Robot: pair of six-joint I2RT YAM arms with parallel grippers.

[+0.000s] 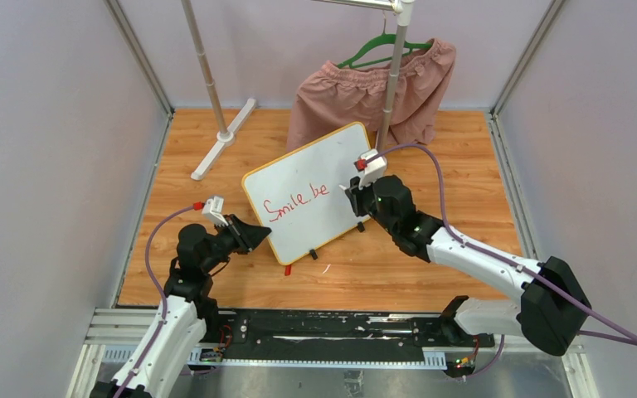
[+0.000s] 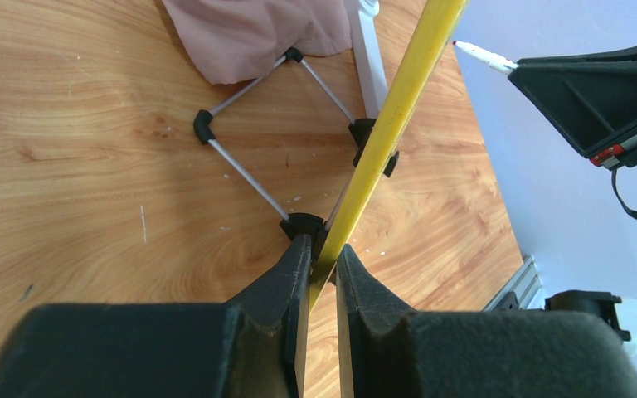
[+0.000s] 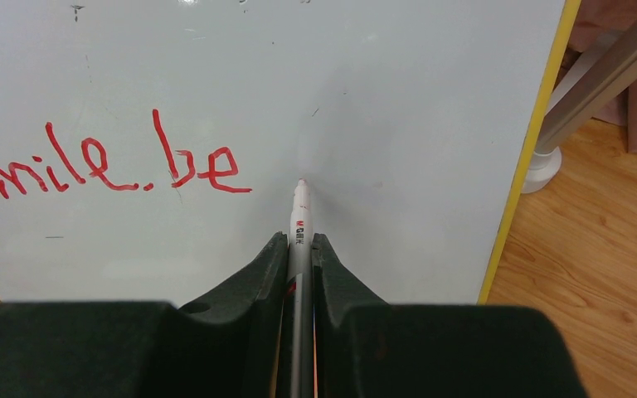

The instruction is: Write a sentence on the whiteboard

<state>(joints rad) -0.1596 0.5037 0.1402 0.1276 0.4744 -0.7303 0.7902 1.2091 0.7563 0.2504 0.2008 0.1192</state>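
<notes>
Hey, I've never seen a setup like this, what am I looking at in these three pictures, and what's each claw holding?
These are two robot arms bolted to a wooden table. The wide picture looks down from above; the other two come from wrist cameras. The left gripper pinches the yellow rim of a propped-up whiteboard. The right gripper holds a marker, tip near the board right of the red writing, "Smile. be". Behind, a pink garment hangs on a rack.

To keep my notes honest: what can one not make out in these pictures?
Right wrist view: the red handwritten sentence begins beyond the left edge; the print on the thin white marker is too small.
Left wrist view: the yellow-rimmed white whiteboard stands edge-on, face hidden.
</notes>
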